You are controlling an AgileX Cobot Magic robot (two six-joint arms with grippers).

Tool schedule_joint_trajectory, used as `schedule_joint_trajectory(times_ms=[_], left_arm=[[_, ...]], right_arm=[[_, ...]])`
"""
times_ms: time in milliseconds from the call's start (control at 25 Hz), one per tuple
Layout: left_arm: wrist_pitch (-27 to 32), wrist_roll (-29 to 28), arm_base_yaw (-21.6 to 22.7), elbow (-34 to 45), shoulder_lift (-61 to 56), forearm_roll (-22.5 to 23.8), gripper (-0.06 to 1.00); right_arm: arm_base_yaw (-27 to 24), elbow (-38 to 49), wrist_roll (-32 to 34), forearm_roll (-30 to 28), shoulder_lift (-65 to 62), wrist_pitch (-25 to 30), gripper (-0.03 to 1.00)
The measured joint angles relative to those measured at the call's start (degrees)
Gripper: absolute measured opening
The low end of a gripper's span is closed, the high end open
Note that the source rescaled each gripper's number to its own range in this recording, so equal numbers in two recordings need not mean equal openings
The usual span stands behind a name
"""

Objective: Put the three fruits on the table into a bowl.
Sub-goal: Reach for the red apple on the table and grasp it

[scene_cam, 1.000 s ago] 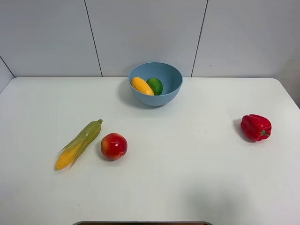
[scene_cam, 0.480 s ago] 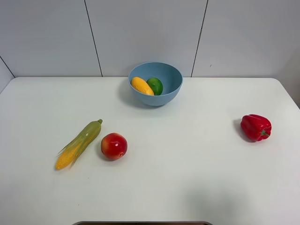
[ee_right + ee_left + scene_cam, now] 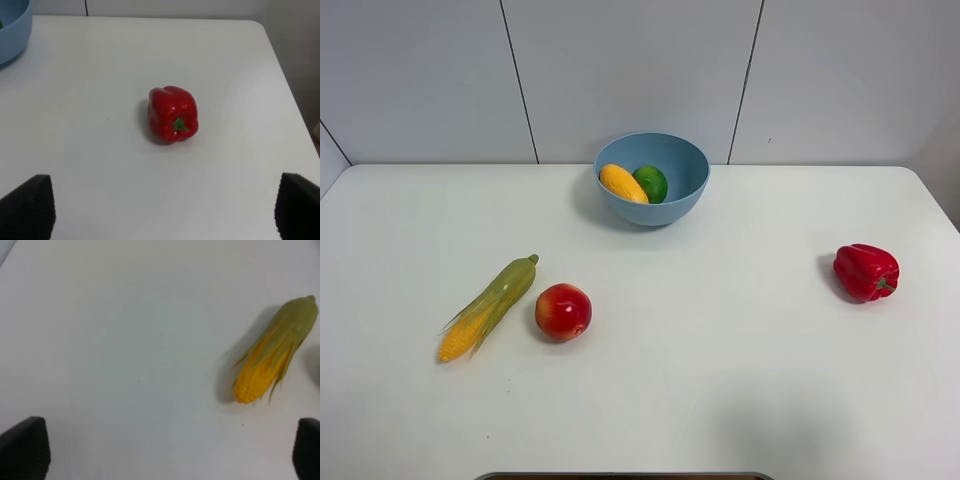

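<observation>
The light-blue bowl (image 3: 692,190) stands at the far middle of the white table (image 3: 740,350), close to the wall. Two of the fruits lie inside it. The oblong yellow-orange mango (image 3: 623,183) slants against the inner wall on the left-arm side, and the small glossy green lime (image 3: 651,183) sits right against it, nearer the bowl's middle. The third fruit, a round red apple (image 3: 563,311) with a yellowish patch and a bright highlight on its skin, sits on the bare tabletop well apart from the bowl, on the left arm's side. It is just beside a green-husked corn cob (image 3: 490,305), whose yellow kernel end points toward the near edge. A lobed red bell pepper (image 3: 865,271) lies alone far over on the right arm's side, its green stem turned toward the near edge. The left gripper (image 3: 165,450) hangs above the table near the corn cob, its dark fingertips (image 3: 22,450) spread wide with only white surface between them. The right gripper (image 3: 162,207) faces the bell pepper, likewise spread wide and holding nothing.
</observation>
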Motion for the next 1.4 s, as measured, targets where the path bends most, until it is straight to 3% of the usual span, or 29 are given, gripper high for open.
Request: schedule_joint_trajectory(times_ms=[240,600,1080,1200,1400], left_arm=[[-1.8,1.7,0.0,-3.8,2.1,0.0,1.00],[-3.7,17.0,0.0,-19.5,25.1,-0.3,1.00],[-6.6,32.8,-0.1,-34.4,52.1,-12.1,1.00],[-6.6,33.0,-2.8,-36.5,57.5,-9.9,1.00],[-6.6,28.8,-11.4,-41.4,65.7,-2.4,1.00]], right_arm=[[0.0,0.0,0.0,0.0,0.0,0.0,0.91],[0.0,0.0,0.0,0.0,0.0,0.0,0.91],[0.0,0.0,0.0,0.0,0.0,0.0,0.91],[0.0,0.0,0.0,0.0,0.0,0.0,0.91],[0.0,0.0,0.0,0.0,0.0,0.0,0.91]])
